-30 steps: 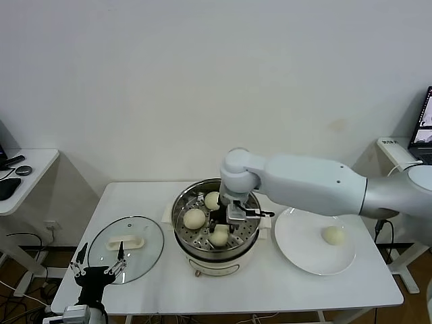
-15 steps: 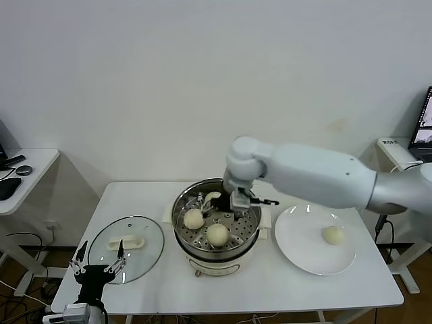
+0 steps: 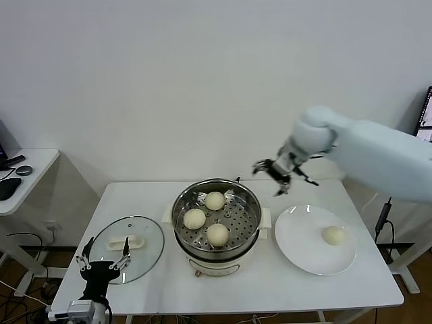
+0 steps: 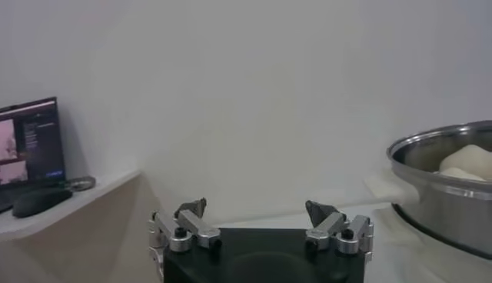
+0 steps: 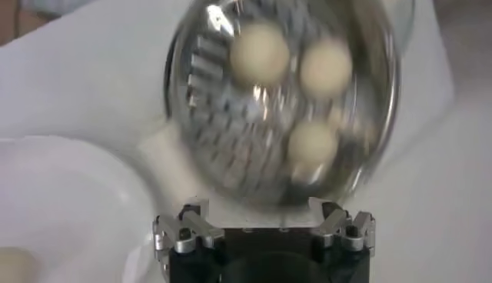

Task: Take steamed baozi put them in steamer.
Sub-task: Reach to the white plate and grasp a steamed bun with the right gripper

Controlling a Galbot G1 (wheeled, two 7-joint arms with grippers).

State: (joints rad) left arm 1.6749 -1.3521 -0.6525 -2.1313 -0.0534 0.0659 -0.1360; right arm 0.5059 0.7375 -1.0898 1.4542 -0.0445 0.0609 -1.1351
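The steamer stands mid-table with three baozi on its perforated tray: one at the back, one at the left, one at the front. A fourth baozi lies on the white plate at the right. My right gripper is open and empty, raised above the table between steamer and plate. In the right wrist view the gripper looks down on the steamer and its baozi. My left gripper is open and idle, low at the front left; it also shows in the left wrist view.
A round glass lid with a white handle lies flat on the table's left part. A side desk stands at the far left and a laptop at the far right. The wall is close behind the table.
My right gripper let go of a baozi in the steamer, rose out of it and swung right toward the plate. The steamer now holds three baozi. The left arm shifted slightly to the right.
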